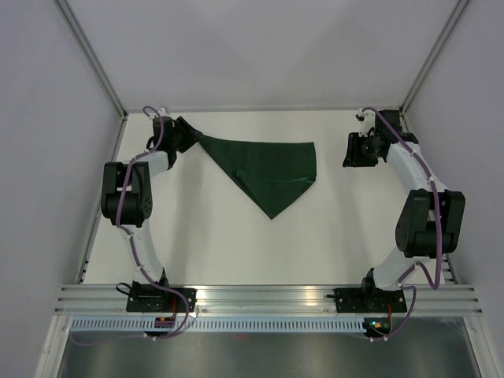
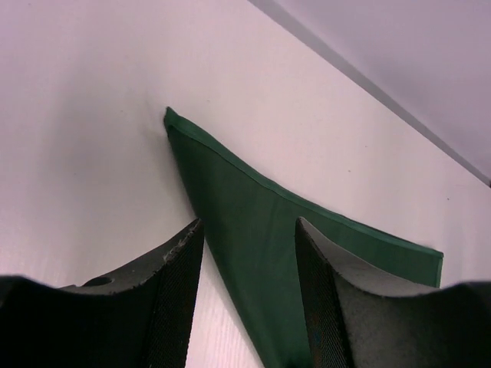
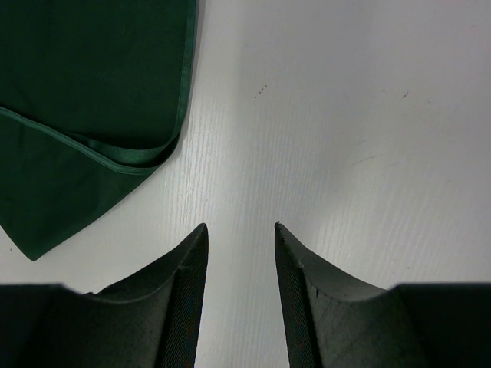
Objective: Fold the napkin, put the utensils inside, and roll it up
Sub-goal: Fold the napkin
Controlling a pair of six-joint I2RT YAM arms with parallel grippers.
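Soft, even light is falling from above in the overhead view, leaving the white table (image 1: 236, 244) bright, with only faint, blurry shadows lying under the arms. The dark green napkin (image 1: 272, 169) is showing little detail there, its folds reading as slightly darker lines. In the left wrist view the table is taking on a pinkish tint, and the left gripper's fingers (image 2: 173, 307) are looking nearly black and out of focus along the bottom. In the right wrist view the table is glowing almost washed out at centre, and the right gripper's fingers (image 3: 184, 307) are appearing dark and slightly soft.
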